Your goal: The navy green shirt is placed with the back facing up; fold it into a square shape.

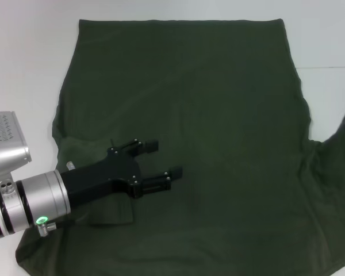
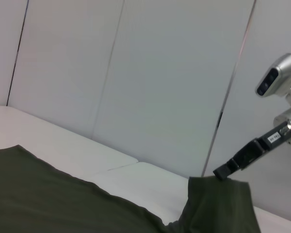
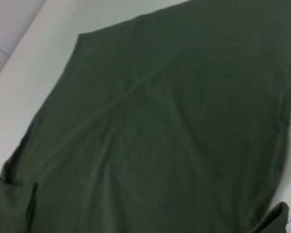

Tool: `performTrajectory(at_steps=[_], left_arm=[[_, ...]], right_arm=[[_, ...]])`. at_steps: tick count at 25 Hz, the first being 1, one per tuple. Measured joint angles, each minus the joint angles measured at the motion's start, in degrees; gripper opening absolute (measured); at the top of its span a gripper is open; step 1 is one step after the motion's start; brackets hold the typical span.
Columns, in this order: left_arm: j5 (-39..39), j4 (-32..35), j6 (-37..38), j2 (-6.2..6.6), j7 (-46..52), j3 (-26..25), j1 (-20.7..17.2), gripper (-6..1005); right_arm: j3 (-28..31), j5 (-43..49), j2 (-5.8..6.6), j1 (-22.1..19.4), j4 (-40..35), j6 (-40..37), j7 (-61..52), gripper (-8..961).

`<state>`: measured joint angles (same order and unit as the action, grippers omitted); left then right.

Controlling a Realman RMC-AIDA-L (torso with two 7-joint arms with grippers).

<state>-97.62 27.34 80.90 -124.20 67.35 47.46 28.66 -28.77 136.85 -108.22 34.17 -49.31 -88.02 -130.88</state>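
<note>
- While the shirt is spread across the white table, most of it lies flat, with its straight hem at the far edge.
- The left gripper is held over the shirt's left part, its fingertips near the middle, with its jaws apart and nothing between them.
- In the left wrist view, the right gripper is seen raised off the table, with its jaws closed on a lifted edge of the shirt.
- At the right edge of the head view, that lifted part is seen rising from the table.
</note>
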Motion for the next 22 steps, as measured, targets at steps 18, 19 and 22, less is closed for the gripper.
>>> performTrajectory(at_steps=[18, 19, 22], left_arm=[[0.43, -0.10, -0.32, 0.01, 0.56, -0.07, 0.18, 907], [0.46, -0.10, -0.32, 0.01, 0.56, -0.08, 0.18, 907], [0.49, -0.10, -0.32, 0.01, 0.57, -0.10, 0.18, 907]], right_arm=[[-3.51, 0.27, -1.54, 6.95, -0.86, -2.27, -4.30, 86], [-3.68, 0.18, -1.82, 7.25, -0.70, -2.31, -4.30, 86], [-4.24, 0.02, -3.14, 8.40, 0.16, -2.05, -4.26, 88]])
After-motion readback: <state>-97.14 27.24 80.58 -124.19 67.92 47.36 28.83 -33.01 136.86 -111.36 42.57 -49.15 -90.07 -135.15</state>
